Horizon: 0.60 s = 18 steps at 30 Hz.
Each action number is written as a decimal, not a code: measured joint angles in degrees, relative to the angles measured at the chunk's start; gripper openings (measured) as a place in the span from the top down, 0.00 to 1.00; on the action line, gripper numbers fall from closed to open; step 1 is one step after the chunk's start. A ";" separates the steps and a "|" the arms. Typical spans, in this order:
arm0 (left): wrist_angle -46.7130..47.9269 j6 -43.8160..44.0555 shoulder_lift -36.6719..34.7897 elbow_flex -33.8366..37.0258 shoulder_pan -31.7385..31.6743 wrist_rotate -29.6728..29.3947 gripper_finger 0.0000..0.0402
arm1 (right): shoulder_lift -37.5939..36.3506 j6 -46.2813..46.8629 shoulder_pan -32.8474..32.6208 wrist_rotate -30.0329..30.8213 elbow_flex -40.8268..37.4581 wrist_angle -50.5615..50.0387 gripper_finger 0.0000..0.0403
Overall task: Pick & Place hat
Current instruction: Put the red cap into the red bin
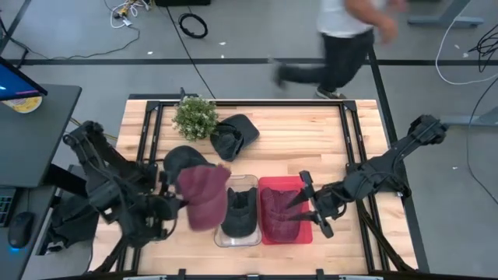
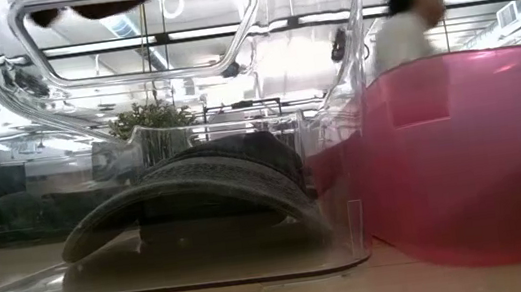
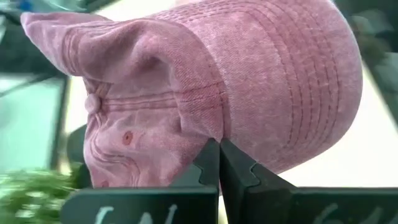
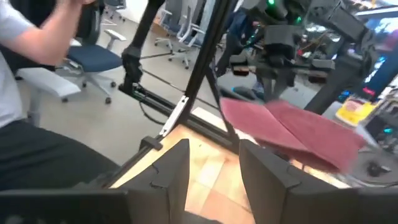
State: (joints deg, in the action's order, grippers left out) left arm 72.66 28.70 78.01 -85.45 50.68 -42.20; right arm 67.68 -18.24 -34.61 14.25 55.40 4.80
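Note:
My left gripper (image 1: 180, 201) is shut on a maroon cap (image 1: 204, 194), which hangs beside the left wall of a clear bin (image 1: 250, 180); the right wrist view also shows this cap (image 4: 292, 130). A dark cap (image 2: 196, 190) lies crown-up on the clear bin's floor. Next to it, a red bin (image 1: 305, 233) holds another maroon cap (image 1: 278, 211). My right gripper (image 1: 313, 208) is open over the red bin's right edge, touching nothing. Two black caps (image 1: 233, 134) (image 1: 183, 159) lie on the table. My left gripper pinches the maroon cap where the brim meets the crown (image 3: 214, 134), between its two fingers (image 3: 236, 171). The cap is lifted off the table and tilted, with the crown (image 3: 137, 118) crumpled on one side of the fingers and the brim (image 3: 292, 81) spread on the other.
A potted plant (image 1: 194, 117) stands near the table's far edge, left of one of the black caps. A person (image 1: 342, 39) is passing beyond the far edge. A desk with a monitor (image 1: 19, 85) sits off the table's left side. Bare wood (image 1: 311, 140) lies behind the bins.

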 joint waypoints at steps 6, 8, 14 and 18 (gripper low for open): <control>-4.01 -6.41 2.92 0.00 -8.07 -3.62 1.00 | 1.25 -0.42 0.04 5.80 0.00 2.02 0.64; -5.50 -7.26 4.89 0.00 -10.32 -2.72 1.00 | 1.64 0.18 0.18 6.67 0.00 2.07 0.64; -5.57 -9.76 13.31 0.04 -12.98 -1.04 1.00 | 4.68 1.07 2.60 6.71 0.00 1.17 0.64; -5.70 -16.17 17.09 -1.24 -13.63 1.38 1.00 | 8.22 0.41 5.38 6.46 0.00 3.74 0.64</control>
State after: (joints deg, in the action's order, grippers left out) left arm 66.96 12.53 95.10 -86.69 37.05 -40.82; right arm 75.91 -17.82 -29.23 20.72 55.40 8.54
